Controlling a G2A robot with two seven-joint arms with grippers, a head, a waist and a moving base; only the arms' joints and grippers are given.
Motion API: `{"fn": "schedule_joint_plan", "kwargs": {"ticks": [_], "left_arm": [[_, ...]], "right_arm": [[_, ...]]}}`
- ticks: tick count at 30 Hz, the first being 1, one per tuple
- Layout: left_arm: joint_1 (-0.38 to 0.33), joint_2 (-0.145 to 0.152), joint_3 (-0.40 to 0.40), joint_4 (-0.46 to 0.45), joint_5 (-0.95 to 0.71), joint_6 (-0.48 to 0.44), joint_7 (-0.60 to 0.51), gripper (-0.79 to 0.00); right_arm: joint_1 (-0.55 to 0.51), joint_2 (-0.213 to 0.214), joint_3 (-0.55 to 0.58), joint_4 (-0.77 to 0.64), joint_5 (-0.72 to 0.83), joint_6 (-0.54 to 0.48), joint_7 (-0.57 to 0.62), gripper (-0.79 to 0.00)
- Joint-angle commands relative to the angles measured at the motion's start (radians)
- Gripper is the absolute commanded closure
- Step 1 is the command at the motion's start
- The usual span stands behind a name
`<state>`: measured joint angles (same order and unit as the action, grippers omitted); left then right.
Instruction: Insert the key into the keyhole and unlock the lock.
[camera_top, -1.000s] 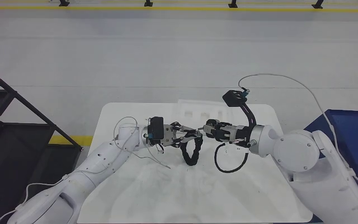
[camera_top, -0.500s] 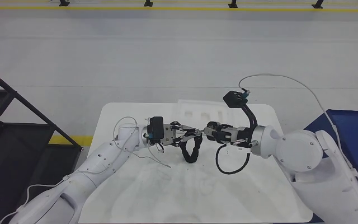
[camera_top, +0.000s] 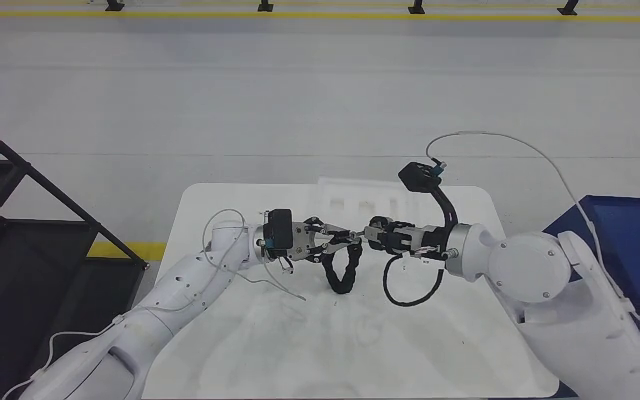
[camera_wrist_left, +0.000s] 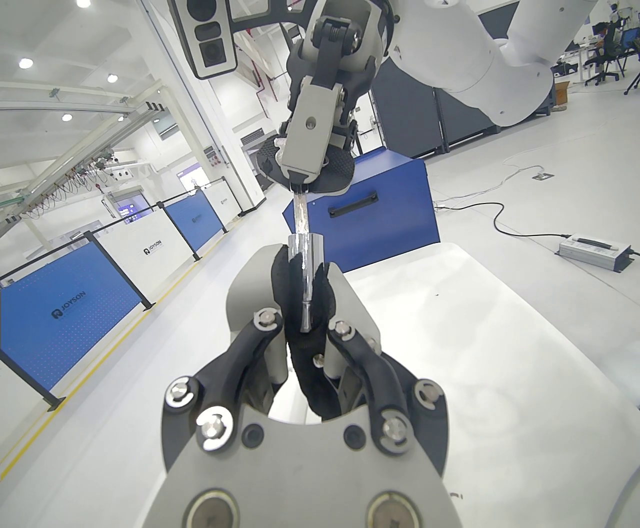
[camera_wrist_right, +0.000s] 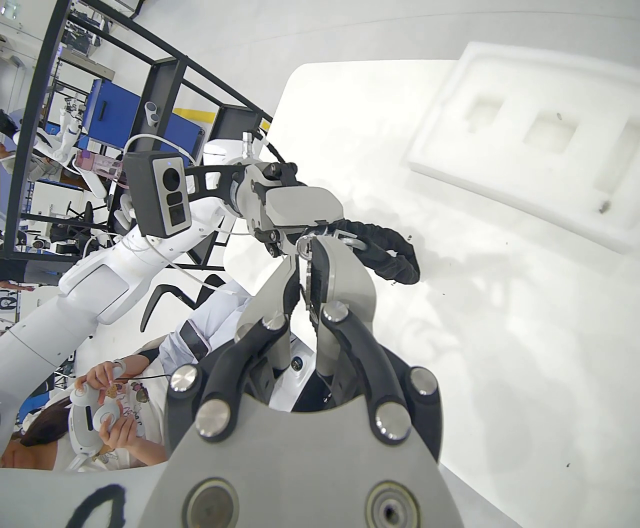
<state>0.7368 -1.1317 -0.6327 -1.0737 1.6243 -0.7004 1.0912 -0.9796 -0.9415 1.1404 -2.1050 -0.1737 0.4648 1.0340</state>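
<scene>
Above the table (camera_wrist_left: 500, 350), silver key (camera_wrist_left: 300, 215) meets black-sleeved lock (camera_wrist_left: 312, 270).

**Cable lock** (camera_wrist_left: 309, 267): black sheathed cable bent into a loop (camera_top: 347, 272), ending in a bright chrome cylinder. The cylinder is clamped between the fingers of the left gripper (camera_wrist_left: 301, 272) and held above the table. Its end face is turned toward the right gripper (camera_wrist_left: 304, 176), and the loop hangs below it.

**Key** (camera_wrist_left: 300, 216): silver, with a flat narrow blade, pinched at the head by the right gripper's fingers. It lies in line with the cylinder, and the blade tip meets the end face. How deep it sits cannot be told. Most of the blade is bare.
</scene>
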Motion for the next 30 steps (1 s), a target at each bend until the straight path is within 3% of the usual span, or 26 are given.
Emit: {"fn": "schedule_joint_plan", "kwargs": {"ticks": [1,30], "left_arm": [[0.001,-0.001,-0.003,0.0,0.002,-0.002,-0.001,0.0],[0.014,-0.01,-0.035,0.001,0.027,-0.021,0.0,0.0]], "right_arm": [[0.0,0.0,0.0,0.0,0.003,-0.001,0.0,0.0],[0.007,-0.002,-0.017,0.001,0.004,-0.01,0.002,0.0]]}}
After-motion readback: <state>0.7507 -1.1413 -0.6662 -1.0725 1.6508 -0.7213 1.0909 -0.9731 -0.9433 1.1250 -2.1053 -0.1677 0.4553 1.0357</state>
